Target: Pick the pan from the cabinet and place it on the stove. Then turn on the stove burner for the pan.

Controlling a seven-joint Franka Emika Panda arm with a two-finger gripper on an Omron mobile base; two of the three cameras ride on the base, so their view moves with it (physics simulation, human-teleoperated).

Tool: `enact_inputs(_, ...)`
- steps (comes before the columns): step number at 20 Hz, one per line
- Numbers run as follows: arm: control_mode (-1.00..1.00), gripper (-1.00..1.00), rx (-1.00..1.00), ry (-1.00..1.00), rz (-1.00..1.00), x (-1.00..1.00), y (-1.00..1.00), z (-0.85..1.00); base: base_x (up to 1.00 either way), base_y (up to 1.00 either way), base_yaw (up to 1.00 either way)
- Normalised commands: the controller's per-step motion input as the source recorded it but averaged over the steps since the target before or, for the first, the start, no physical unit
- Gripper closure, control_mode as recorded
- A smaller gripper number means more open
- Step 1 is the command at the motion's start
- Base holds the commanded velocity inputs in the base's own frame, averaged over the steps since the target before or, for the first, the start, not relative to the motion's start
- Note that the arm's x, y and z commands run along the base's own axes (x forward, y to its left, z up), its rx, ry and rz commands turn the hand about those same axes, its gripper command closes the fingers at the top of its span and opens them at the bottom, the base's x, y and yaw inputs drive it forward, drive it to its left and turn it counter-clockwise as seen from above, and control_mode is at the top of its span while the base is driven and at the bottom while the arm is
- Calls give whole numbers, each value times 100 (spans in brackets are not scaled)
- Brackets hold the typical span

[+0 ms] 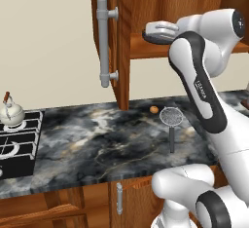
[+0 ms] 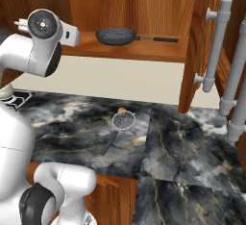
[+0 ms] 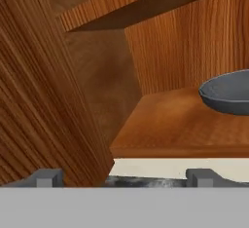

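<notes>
Gripper [image 3: 124, 177] first: its two dark fingertips [image 3: 47, 177] stand far apart at the bottom of the hand view, jaws wide with nothing between them. The hand looks into the open cabinet [image 3: 160, 37], at the front edge of the lower shelf [image 3: 180, 124], with the reddish-brown side wall close on its left.

The pan [image 3: 227, 94] lies on that shelf, off to the right in the hand view and apart from the fingertips — its dark rounded rim shows there. In the right base view the pan [image 2: 115, 36] sits flat on the shelf with its thin straight handle pointing right, and the arm's white wrist is beside it on the left. In the left base view the hand [image 1: 160, 28] is still in front of the cabinet at about shelf height, past the open door [image 1: 108, 37] with its long grey bar handle [image 1: 103, 42].

Below, on the dark marbled counter [image 1: 97, 144], a silver mesh strainer [image 1: 171, 117] lies with its grey handle toward the front edge, and a small orange-brown object [image 1: 154, 109] rests just beside it, toward the wall. At the far left of the counter is the stove [image 1: 19, 139] — pale grates on black — with a small white kettle [image 1: 10, 111] standing on a rear burner.
</notes>
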Motion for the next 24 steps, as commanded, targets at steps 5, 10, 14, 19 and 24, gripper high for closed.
enact_inputs(5, -100, -100, 0, 10, -20, 29, -64, 0, 0, 0, 0)
enact_inputs(10, -100, -100, 0, 5, -19, 31, -62, 0, 0, 0, 0)
enact_inputs(14, -100, -100, 0, 4, -18, 37, -58, 0, 0, 0, 0)
enact_inputs(19, -100, -100, 0, 0, -20, 36, -50, -3, 0, 0, 0)
enact_inputs(24, -100, -100, 0, 0, -22, 38, -39, -6, 0, 0, 0)
